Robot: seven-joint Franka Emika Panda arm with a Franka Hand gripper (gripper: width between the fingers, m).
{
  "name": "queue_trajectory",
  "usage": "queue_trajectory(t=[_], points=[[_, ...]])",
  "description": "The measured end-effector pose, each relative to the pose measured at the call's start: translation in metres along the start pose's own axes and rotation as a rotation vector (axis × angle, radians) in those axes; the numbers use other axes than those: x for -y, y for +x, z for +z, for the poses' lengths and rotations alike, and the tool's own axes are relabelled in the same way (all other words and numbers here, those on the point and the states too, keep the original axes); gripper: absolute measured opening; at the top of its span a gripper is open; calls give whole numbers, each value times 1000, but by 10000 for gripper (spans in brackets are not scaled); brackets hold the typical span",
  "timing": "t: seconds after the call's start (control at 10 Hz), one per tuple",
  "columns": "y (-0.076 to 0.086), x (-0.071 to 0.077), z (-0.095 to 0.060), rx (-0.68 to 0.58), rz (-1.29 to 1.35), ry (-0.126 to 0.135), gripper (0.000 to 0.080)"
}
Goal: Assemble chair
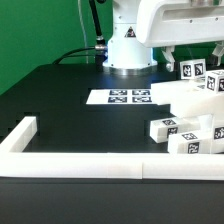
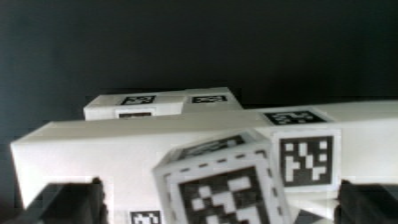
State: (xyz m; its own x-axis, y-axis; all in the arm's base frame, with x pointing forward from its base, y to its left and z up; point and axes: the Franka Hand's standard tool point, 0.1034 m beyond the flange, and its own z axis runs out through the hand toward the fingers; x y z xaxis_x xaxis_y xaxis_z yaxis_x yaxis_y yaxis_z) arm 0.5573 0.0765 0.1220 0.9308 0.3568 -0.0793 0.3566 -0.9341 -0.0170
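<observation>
the gripper hangs wide open, holding nothing, just above the white chair parts piled near the marker board — coming down crooked could knock them apart.

The chair parts are white, each bearing black-and-white square tags. The desk is black. The marker board is white with 4 black-patterned tags. The border wall is white, the backdrop green.
</observation>
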Motion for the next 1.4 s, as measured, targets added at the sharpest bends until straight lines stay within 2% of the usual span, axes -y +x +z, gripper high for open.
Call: queue_trajectory(t=[0.1,0.2,0.3,0.4,0.8,1.4], points=[[0,-1,0,2,-35,-6,560],[0,-1,0,2,-22,-6,425],[0,-1,0,2,-21,-6,425],[0,-2,0,2,-21,-6,285],[0,-2,0,2,37,-6,285],[0,-1,0,1,477,-4,287]])
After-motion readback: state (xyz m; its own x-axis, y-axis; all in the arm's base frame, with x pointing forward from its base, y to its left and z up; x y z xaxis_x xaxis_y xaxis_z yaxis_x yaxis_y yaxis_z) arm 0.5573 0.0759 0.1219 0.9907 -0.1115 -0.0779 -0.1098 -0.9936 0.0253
